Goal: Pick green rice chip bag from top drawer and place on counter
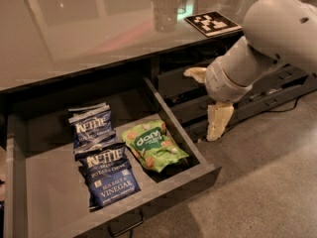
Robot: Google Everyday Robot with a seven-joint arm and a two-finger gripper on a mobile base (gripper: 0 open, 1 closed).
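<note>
The green rice chip bag [153, 145] lies flat in the right part of the open top drawer [174, 117], next to two dark blue Kettle bags. My gripper [199, 105] hangs to the right of the drawer, outside it, in front of the narrower drawers and a little above the bag's level. Its two cream fingers [218, 123] are spread apart and hold nothing. The glossy counter [89, 29] runs above the drawer, with a black-and-white marker tag [213, 23] on it.
Two Kettle bags [106, 175] [91, 125] lie left of the green bag. A clear glass [163, 14] stands on the counter near the tag. A column of narrower drawers [277, 83] sits behind my arm. Grey floor [267, 192] lies at the lower right.
</note>
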